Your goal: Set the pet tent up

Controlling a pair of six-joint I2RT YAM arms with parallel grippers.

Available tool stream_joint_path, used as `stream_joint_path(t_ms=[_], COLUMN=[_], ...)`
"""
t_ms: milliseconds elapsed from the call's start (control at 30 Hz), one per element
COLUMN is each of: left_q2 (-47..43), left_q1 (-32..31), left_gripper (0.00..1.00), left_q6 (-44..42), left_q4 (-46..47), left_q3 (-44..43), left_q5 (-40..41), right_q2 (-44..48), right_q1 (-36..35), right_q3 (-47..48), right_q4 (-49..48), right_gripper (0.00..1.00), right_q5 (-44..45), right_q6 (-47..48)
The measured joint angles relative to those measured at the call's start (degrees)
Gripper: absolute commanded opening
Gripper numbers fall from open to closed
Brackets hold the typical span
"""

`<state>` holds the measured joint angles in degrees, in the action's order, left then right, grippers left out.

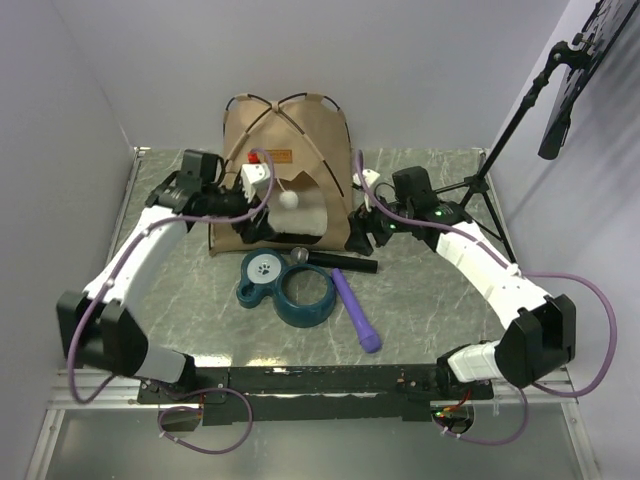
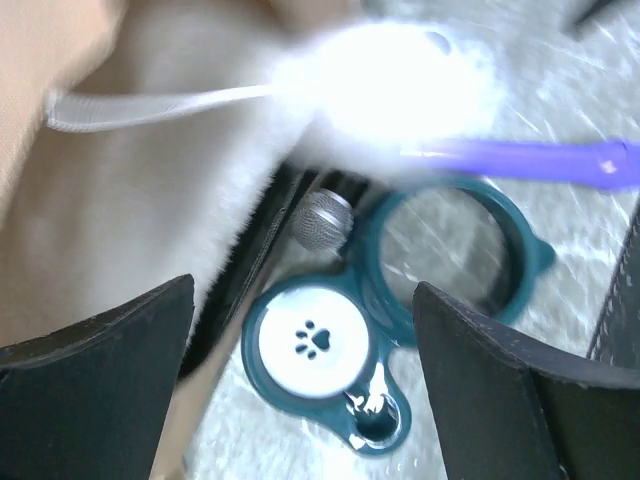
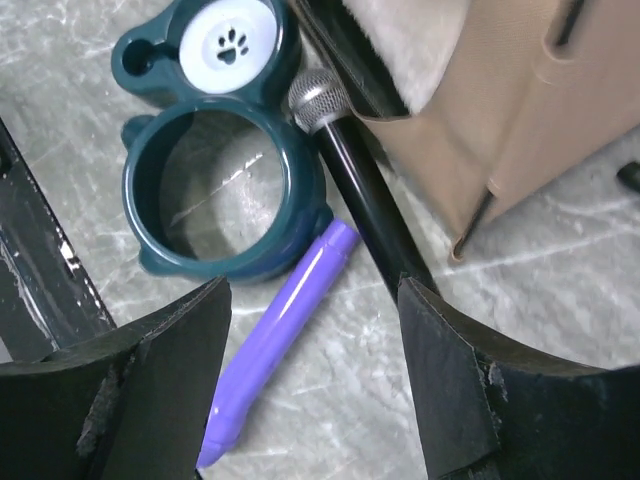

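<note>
The tan pet tent (image 1: 285,130) stands upright at the back middle, with dark crossing poles, a brown label patch (image 1: 277,155) and a white pompom (image 1: 289,199) hanging in its arched doorway. My left gripper (image 1: 262,212) is open at the tent's front left, empty; its view shows the pompom (image 2: 400,85) on a white cord and the tent's cream lining (image 2: 130,220). My right gripper (image 1: 362,228) is open and empty at the tent's front right corner (image 3: 520,120).
A teal double pet bowl (image 1: 285,290) with a paw-print lid (image 2: 310,345), a black microphone (image 1: 335,260) and a purple pen-like stick (image 1: 356,310) lie in front of the tent. A black stand (image 1: 505,140) rises at the right.
</note>
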<state>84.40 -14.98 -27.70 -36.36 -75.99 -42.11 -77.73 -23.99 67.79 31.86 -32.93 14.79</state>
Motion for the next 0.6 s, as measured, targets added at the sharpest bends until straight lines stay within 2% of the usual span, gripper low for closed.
stream_joint_path(t_ms=[133, 367, 467, 600], left_q2=[-7.02, -13.57, -14.69, -15.58], left_q1=[-0.24, -0.48, -0.48, -0.48], left_gripper=[0.92, 0.92, 0.92, 0.92], left_q6=[-5.95, -7.58, -6.34, -3.91], left_q4=[-5.29, -10.36, -11.06, -10.97], left_q3=[2.54, 9.81, 11.23, 11.82], left_q5=[-1.2, -0.68, -0.68, -0.59], right_q2=[3.48, 9.38, 7.8, 0.63], right_q1=[2.27, 13.99, 19.39, 23.85], right_q3=[-2.69, -7.72, -8.68, -8.44], right_q4=[2.43, 7.21, 7.26, 5.42], right_gripper=[0.74, 0.73, 0.71, 0.72], right_q5=[0.63, 7.32, 11.85, 17.42], right_q6=[1.01, 7.91, 12.15, 16.72])
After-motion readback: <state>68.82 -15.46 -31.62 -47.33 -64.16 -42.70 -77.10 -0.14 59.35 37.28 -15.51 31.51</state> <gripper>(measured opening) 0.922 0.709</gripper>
